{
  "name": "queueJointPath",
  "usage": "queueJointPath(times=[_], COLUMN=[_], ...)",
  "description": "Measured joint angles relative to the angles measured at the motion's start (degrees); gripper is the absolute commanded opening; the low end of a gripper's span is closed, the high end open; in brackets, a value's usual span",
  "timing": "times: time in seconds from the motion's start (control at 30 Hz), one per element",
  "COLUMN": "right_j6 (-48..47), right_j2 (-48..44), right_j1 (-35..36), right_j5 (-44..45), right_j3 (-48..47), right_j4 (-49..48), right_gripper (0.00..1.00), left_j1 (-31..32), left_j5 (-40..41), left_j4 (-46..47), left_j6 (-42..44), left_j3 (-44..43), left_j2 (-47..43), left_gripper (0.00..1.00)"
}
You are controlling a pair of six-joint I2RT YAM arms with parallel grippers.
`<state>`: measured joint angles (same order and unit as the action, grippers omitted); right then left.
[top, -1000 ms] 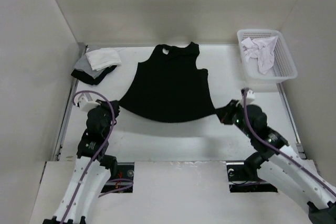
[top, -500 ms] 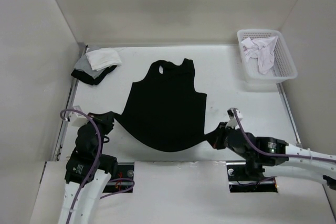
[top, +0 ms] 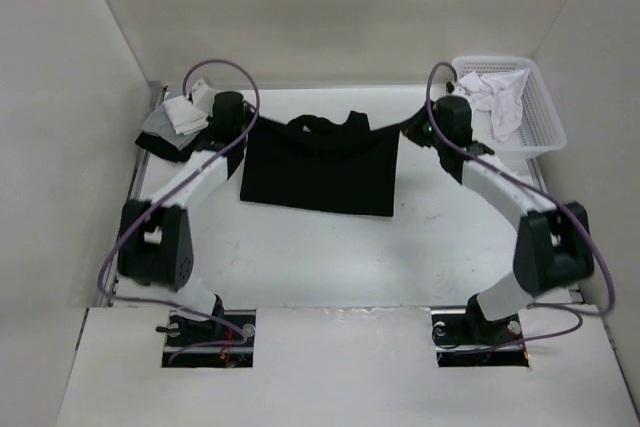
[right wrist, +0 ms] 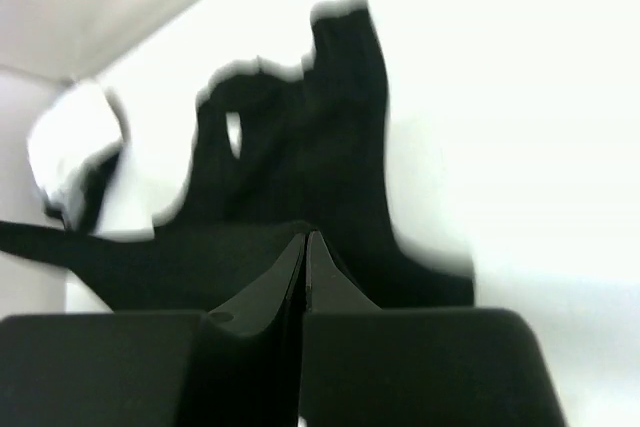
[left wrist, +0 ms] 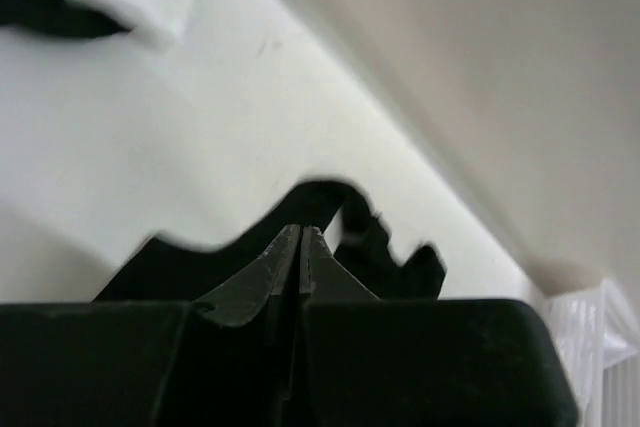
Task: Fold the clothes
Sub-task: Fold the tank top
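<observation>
1. I have swung the hem of the black shirt (top: 320, 172) up; it lies doubled, top middle.
2. Left gripper (top: 247, 127) and right gripper (top: 410, 131) pinch its corners, closed tight.
3. Soft, light, floppy: hold corners, I think.

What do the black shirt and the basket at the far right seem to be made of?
The black shirt looks like soft cloth with a matte finish: it drapes, lies doubled over itself and shows no shine. Knit or woven cannot be told. The basket is probably rigid white plastic, faintly glossy: its walls are a moulded grid of slots and keep their shape.
</observation>
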<state>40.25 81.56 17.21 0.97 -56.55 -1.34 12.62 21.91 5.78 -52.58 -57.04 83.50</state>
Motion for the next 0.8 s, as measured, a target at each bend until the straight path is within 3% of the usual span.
queueJointPath(times=[0.13,0.17,0.23,0.3,0.4,0.5,0.63,0.7,0.8], right_j6=[0.2,0.3,0.9,1.3,0.9,0.3,-0.1,0.2,0.9], right_j2=[17.7,21.3,28.1,33.4,36.3,33.5,21.4,14.4,5.3], right_j1=[-5.8,-6.7,-8.2,-8.9,-8.9,-8.1,-5.7,-3.6,0.1], right_j5=[-5.1,-5.9,-7.0,-7.4,-7.7,-7.4,-5.9,-5.3,-5.2], right_j3=[-16.6,-20.2,-27.2,-33.2,-35.5,-29.8,-11.3,-2.4,8.2], right_j4=[-3.4,-3.6,-3.3,-2.5,-0.6,-0.8,-3.5,-5.6,-9.7], right_gripper=[0.01,0.06,0.27,0.43,0.49,0.42,0.07,0.03,0.04], left_j1=[-1.1,-1.4,-1.8,-2.4,-3.1,-3.3,-2.9,-2.7,-3.9], left_j5=[-0.1,-0.1,-0.2,-1.4,-3.2,-3.6,-3.0,-3.4,-6.4], left_j4=[3.6,4.2,4.4,4.3,4.3,6.8,11.5,13.4,15.9], left_j6=[1.7,2.1,3.1,4.4,5.3,5.2,2.7,1.0,-1.4], left_j3=[-17.7,-21.1,-25.6,-29.3,-28.5,-17.2,6.1,15.1,23.5], left_j2=[18.3,21.8,26.9,30.8,31.7,25.6,11.3,6.4,4.3], left_gripper=[0.05,0.1,0.26,0.34,0.35,0.31,0.31,0.32,0.37])
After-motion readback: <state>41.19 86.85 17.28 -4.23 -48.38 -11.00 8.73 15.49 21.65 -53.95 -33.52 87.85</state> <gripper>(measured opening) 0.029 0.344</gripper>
